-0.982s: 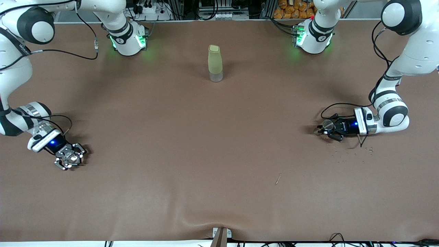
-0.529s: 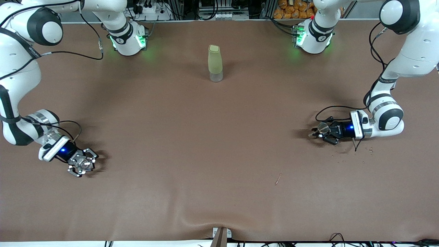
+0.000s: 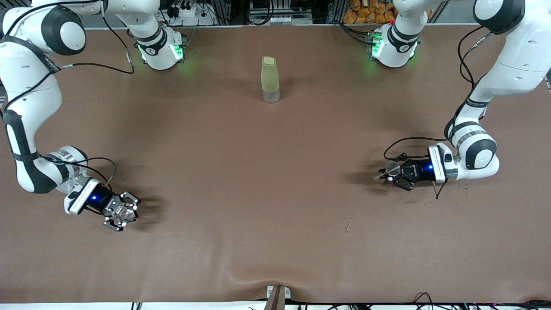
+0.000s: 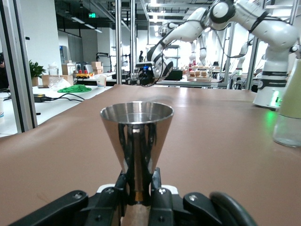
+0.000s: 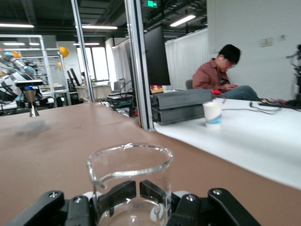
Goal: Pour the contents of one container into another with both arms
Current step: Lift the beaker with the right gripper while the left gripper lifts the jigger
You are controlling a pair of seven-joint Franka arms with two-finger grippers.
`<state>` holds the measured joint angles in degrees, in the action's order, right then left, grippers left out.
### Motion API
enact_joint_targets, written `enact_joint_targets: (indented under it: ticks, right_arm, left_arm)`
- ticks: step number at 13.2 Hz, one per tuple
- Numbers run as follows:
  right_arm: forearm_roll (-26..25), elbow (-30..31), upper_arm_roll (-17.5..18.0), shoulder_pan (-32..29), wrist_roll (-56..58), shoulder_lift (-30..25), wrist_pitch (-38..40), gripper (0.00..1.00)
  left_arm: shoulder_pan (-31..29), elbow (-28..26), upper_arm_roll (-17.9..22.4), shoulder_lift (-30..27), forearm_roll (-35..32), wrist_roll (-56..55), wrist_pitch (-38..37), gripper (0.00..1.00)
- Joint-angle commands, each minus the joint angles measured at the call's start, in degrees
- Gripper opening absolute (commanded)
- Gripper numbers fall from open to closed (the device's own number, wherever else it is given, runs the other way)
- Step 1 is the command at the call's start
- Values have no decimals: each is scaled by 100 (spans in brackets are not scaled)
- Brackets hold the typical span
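Observation:
A shiny metal cone-shaped cup point(image 4: 136, 134) stands upright in my left gripper point(image 4: 137, 187), which is shut on its narrow stem. In the front view this left gripper point(image 3: 394, 173) hangs low over the table toward the left arm's end, carrying the metal cup point(image 3: 392, 168). A clear glass beaker point(image 5: 129, 181) sits upright in my right gripper point(image 5: 144, 189), whose pads pinch its wall. The front view shows the right gripper point(image 3: 121, 212) and beaker point(image 3: 120, 210) low over the right arm's end. A tall yellow-green bottle point(image 3: 270, 79) stands between the arm bases.
Clear liquid drops lie scattered on the brown cloth beside the left gripper. A small streak of clear liquid lies nearer the front camera. The bottle point(image 4: 289, 110) also shows in the left wrist view. A seated person point(image 5: 221, 73) is off the table.
Both grippers have carried their containers inward toward the table's middle and lower in the front view. The bottle has not moved.

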<state>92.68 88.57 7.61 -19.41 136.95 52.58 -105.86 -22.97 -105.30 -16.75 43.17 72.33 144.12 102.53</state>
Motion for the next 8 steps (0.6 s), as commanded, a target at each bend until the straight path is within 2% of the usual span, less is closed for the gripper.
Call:
enact_joint_targets:
  ticks: [1,5,8]
  right_arm:
    - [48,-426,-67,515,-798,-168,-14,0]
    - [110,-1042,-58,1227,-1529,-186,-31,0]
    - [153,-1280,-32,1737,-1899,-186,-197,0]
  left_arm:
    - [12,-113,-450,-230,307,-252,591,0]
    - [82,-78,-1206,-239,773,-473,1645,0]
    - [547,44,-1234,-221,1282,-473,2024,0]
